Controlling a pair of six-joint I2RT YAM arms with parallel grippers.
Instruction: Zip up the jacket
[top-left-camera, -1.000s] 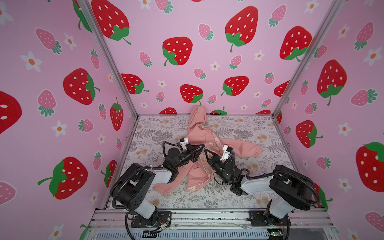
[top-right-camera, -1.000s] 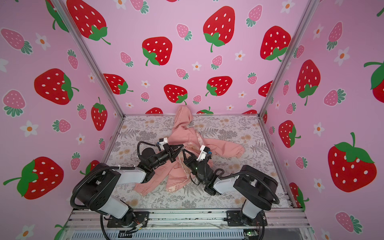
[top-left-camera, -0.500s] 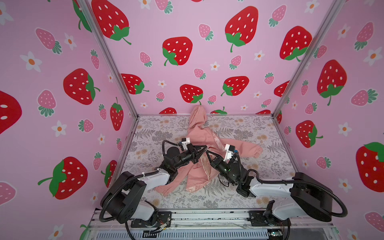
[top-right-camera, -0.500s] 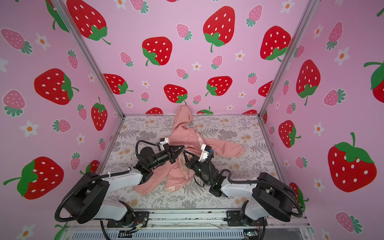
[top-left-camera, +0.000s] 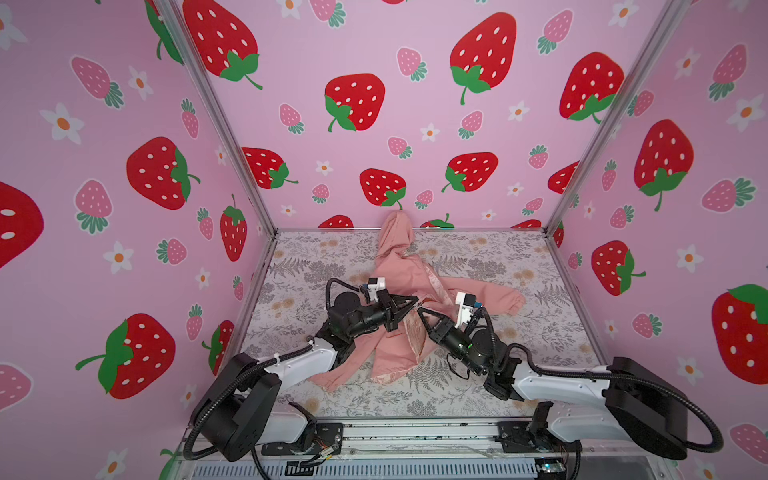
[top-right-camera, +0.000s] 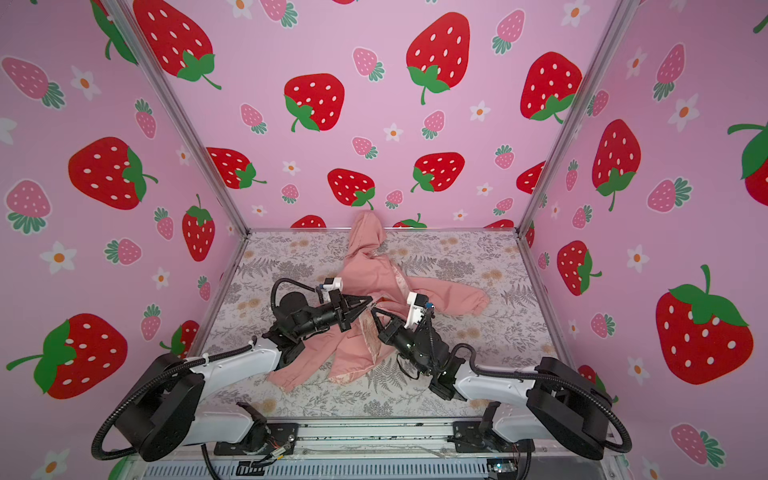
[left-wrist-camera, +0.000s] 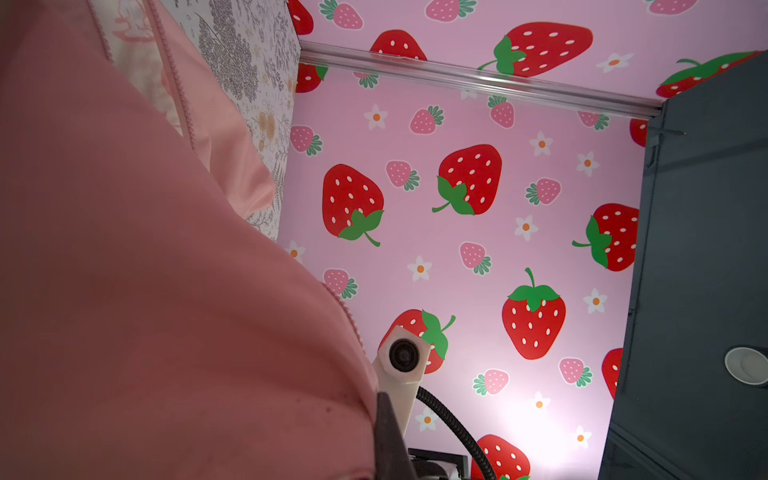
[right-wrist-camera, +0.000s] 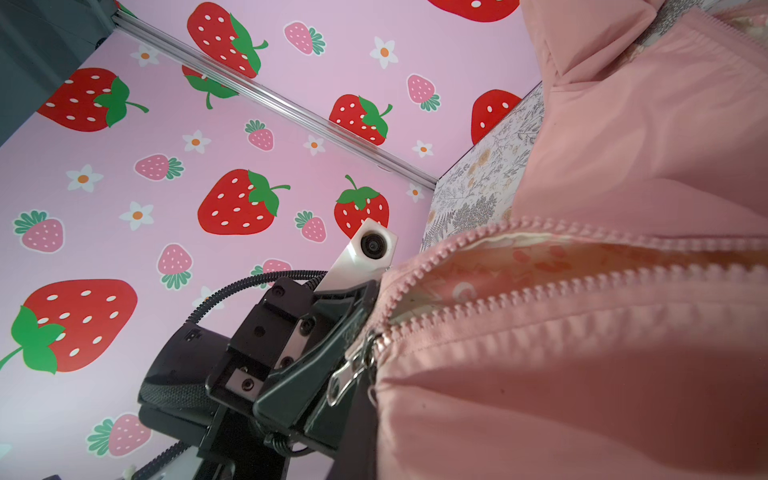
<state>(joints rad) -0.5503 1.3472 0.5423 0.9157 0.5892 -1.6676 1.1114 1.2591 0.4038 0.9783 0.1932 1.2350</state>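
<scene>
The salmon-pink jacket (top-left-camera: 399, 266) (top-right-camera: 374, 270) lies on the floral table, hood against the back wall, front partly open with the cream lining showing. Both grippers meet at its front opening. My left gripper (top-left-camera: 414, 300) (top-right-camera: 370, 300) reaches in from the left. In the right wrist view it (right-wrist-camera: 357, 332) is shut at the silver zipper pull (right-wrist-camera: 345, 378), beside the slider (right-wrist-camera: 370, 345). Beyond the slider the two rows of teeth (right-wrist-camera: 540, 257) stand apart. My right gripper (top-left-camera: 420, 309) (top-right-camera: 374, 309) is shut on jacket fabric (right-wrist-camera: 602, 374) just below the slider. Fabric (left-wrist-camera: 145, 291) hides my left jaws in the left wrist view.
Strawberry-print walls (top-left-camera: 374, 104) close in the table (top-left-camera: 519, 270) at the back and both sides. One sleeve (top-left-camera: 498, 297) stretches right, the other (top-left-camera: 332, 376) toward the front left. A metal rail (top-left-camera: 415, 432) runs along the front edge.
Both arms have risen slightly and drawn back. The two gripper tips have shifted slightly right and stay shut at the jacket's zipper.
</scene>
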